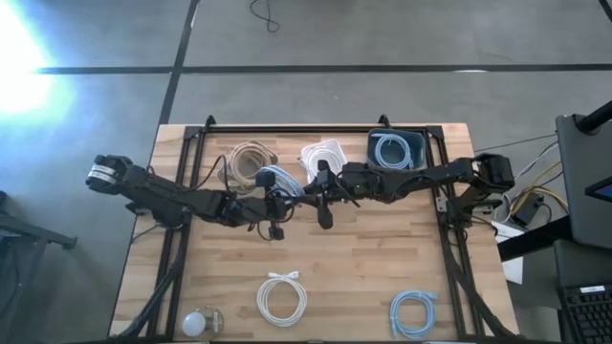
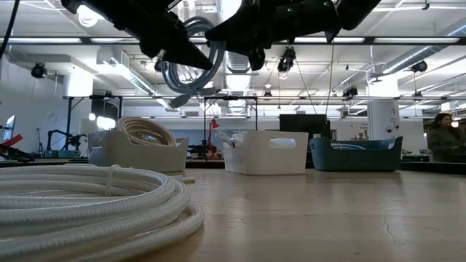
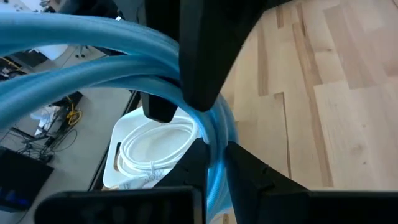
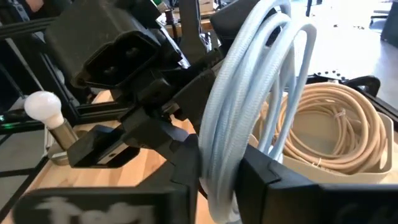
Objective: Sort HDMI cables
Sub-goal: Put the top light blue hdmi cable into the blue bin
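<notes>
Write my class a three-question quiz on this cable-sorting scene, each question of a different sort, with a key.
1. True or false: the held light blue coil rests on the table.
2. Which bin contains a light blue coil? A: the dark blue bin. B: the white bin. C: the bin with the beige coil.
3. Fill in: the loose coil lying near the white coil is coloured ____.

Key: 1 false; the left gripper and the right gripper both grip it in the air. 2 A. 3 light blue.
</notes>
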Available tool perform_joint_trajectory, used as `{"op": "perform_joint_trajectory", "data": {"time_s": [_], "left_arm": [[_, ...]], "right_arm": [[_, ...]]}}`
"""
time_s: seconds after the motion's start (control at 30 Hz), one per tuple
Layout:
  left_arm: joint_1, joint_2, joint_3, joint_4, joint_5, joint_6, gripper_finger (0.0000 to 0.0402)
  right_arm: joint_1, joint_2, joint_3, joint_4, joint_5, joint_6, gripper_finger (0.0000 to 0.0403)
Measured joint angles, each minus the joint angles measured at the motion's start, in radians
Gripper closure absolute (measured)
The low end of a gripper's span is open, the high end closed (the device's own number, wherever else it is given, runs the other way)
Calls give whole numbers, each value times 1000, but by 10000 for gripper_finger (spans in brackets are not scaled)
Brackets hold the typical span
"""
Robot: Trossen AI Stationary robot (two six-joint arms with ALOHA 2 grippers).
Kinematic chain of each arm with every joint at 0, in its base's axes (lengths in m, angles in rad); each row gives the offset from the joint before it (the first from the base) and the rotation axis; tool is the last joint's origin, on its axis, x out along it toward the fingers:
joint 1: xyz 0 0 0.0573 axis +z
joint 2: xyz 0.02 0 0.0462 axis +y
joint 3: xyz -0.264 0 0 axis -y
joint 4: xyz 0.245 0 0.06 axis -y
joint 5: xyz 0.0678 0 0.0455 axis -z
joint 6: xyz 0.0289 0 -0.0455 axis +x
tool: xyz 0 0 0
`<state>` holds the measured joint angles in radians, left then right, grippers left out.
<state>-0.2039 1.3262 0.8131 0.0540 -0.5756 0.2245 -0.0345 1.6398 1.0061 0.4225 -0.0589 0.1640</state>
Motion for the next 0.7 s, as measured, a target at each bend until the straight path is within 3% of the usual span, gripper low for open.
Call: {"op": "perform_joint_trajectory", "data": {"time_s": [0.3,0.47,0.7], "left_arm": [[-1,0,0,4,-4,9,342],[-1,0,0,4,-23,9,316],[0,0,0,0,-28,-2,271]], "right_arm": [[-1,0,1,-55,16,4,359],[-1,-3,0,-169,113,16,365],[0,-93,0,-359,116,20,363]]}}
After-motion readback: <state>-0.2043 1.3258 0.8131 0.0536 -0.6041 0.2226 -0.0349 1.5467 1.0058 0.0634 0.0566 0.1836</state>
